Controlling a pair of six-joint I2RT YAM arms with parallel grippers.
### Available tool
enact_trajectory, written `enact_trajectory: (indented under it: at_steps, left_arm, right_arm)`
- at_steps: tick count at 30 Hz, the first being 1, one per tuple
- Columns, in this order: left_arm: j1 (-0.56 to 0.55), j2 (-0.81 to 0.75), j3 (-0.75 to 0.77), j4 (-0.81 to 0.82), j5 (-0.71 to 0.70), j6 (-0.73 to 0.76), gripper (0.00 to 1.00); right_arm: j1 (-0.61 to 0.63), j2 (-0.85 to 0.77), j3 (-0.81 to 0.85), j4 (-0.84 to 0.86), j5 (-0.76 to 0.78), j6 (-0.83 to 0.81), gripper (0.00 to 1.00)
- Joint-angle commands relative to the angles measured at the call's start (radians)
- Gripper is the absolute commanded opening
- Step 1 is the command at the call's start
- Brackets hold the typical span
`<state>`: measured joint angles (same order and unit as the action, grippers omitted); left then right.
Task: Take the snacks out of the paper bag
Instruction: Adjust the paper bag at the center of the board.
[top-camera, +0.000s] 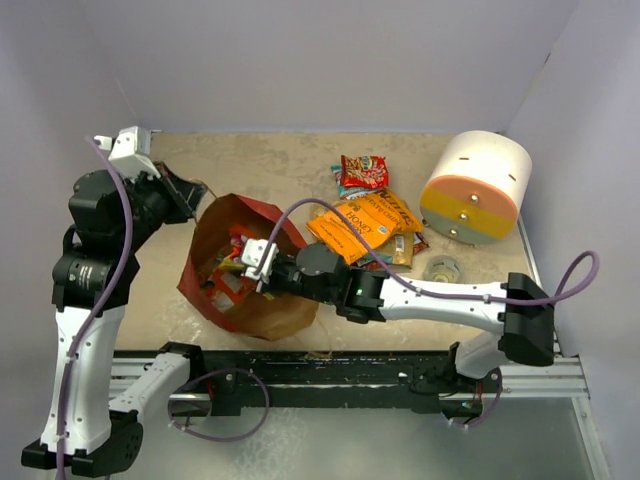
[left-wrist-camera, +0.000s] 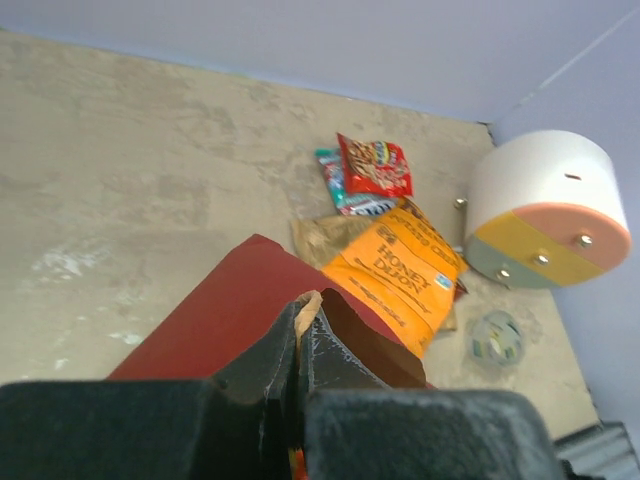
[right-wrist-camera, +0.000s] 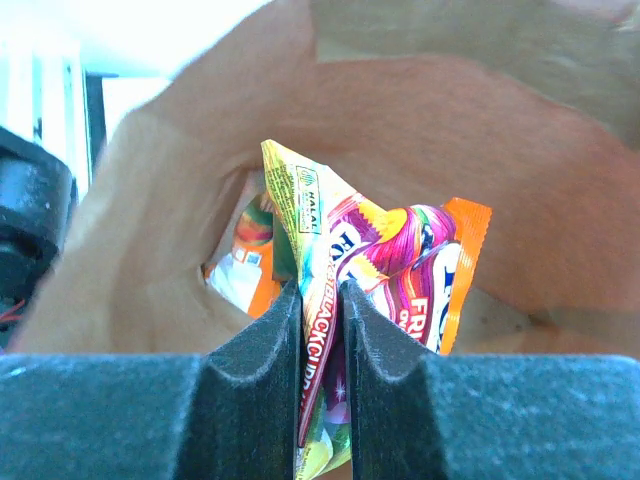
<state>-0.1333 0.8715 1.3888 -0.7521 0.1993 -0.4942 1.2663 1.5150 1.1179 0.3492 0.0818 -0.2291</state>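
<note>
The red paper bag (top-camera: 255, 310) hangs open above the table, brown inside. My left gripper (top-camera: 190, 200) is shut on its handle and holds it up. My right gripper (top-camera: 258, 262) reaches into the bag mouth and is shut on a multicoloured candy pack (right-wrist-camera: 390, 250). Another orange packet (right-wrist-camera: 245, 262) lies deeper in the bag. Outside the bag, to the right, lie an orange packet (top-camera: 358, 226), a red packet (top-camera: 364, 172) over a teal one (left-wrist-camera: 330, 175), and others partly hidden beneath.
A white cylinder with an orange-yellow band (top-camera: 476, 187) lies at the back right. A small clear tape roll (top-camera: 443, 269) sits in front of it. Walls close the back and sides.
</note>
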Motion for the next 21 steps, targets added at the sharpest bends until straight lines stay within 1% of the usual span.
enact_trajectory:
  at_steps: [1,6,8,12,14,16,19,21]
  left_arm:
    - [-0.004,0.059,0.124,-0.002,-0.120,0.144,0.00]
    - [-0.004,0.102,0.183,0.005,-0.094,0.258,0.00]
    - [-0.005,0.112,0.178,0.015,-0.040,0.294,0.00]
    - [-0.005,0.122,0.137,0.042,0.127,0.334,0.00]
    - [-0.005,0.123,0.108,0.064,0.218,0.330,0.00]
    - [-0.007,0.122,0.077,0.093,0.274,0.310,0.00]
    - [-0.008,0.129,0.032,0.122,0.315,0.260,0.00]
    - [-0.007,0.132,0.010,0.134,0.323,0.228,0.00]
  right_arm:
    - [-0.027,-0.101,0.070,0.083,-0.034,-0.012,0.00]
    - [-0.041,-0.154,0.099,0.075,-0.030,-0.012,0.00]
    - [-0.045,-0.161,0.112,0.071,-0.022,-0.014,0.00]
    - [-0.062,-0.163,0.116,0.059,0.007,-0.013,0.00]
    - [-0.071,-0.171,0.106,0.059,0.023,-0.005,0.00]
    - [-0.093,-0.183,0.096,0.061,0.027,0.017,0.00]
    - [-0.141,-0.186,0.072,0.048,-0.001,0.063,0.00]
    - [-0.165,-0.181,0.044,0.036,-0.005,0.061,0.00]
